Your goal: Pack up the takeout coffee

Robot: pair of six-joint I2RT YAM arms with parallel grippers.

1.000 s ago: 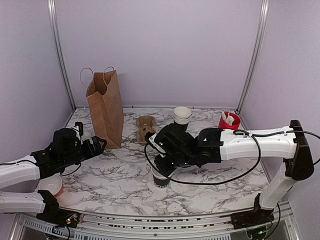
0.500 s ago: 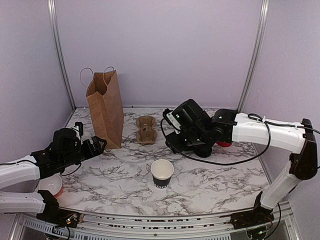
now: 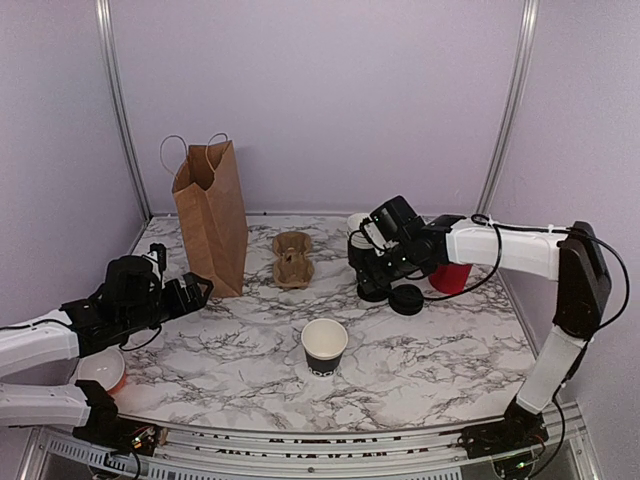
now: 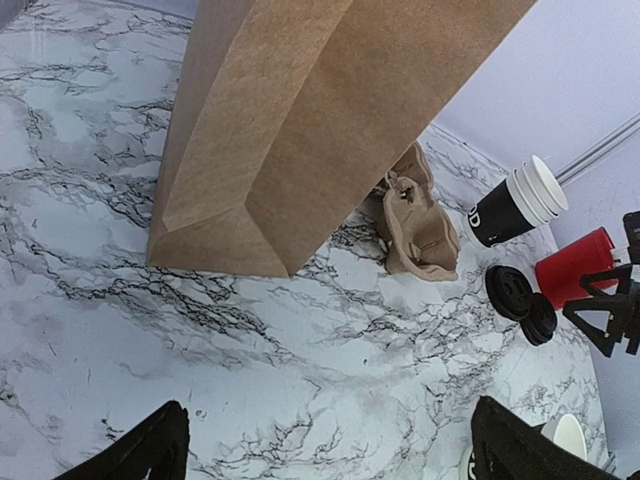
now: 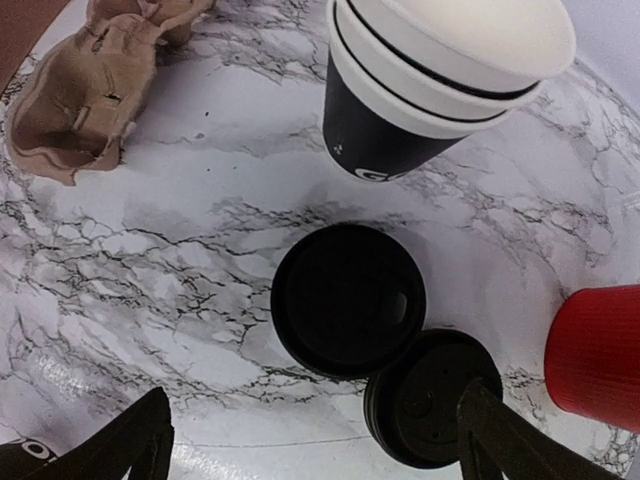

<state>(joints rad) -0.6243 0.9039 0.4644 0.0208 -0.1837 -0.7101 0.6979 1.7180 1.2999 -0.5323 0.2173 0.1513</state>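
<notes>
Right gripper (image 5: pixel 312 445): the jaws are spread wide and nothing is held; it is poised over two black lids (image 5: pixel 348 298) that lie flat and touching on the marble table (image 3: pixel 450 360). In the wrist view a stack of cups (image 5: pixel 440 80) is seen just beside the lids at 12 o'clock and a red cup (image 5: pixel 595 355) at 4 o'clock, so little room is left there. The right arm (image 3: pixel 510 250) is stretched toward 9 o'clock from an elbow raised close to the right wall. Left gripper (image 4: pixel 325 450): the jaws are likewise parted and empty, aimed at 2 o'clock near the foot of the upright paper bag (image 3: pixel 212 215) without touching it; the left arm (image 3: pixel 40 340) is kept low along the 9 o'clock edge. The takeout coffee (image 3: pixel 324 345) is stood upright and lidless, its white inside shown, at mid-table toward the 6 o'clock edge, well apart from both grippers, with bare marble on every side. A pulp carrier (image 3: pixel 292 258) is placed between bag and lids. The table is bounded by walls at 9, 12 and 3 o'clock
</notes>
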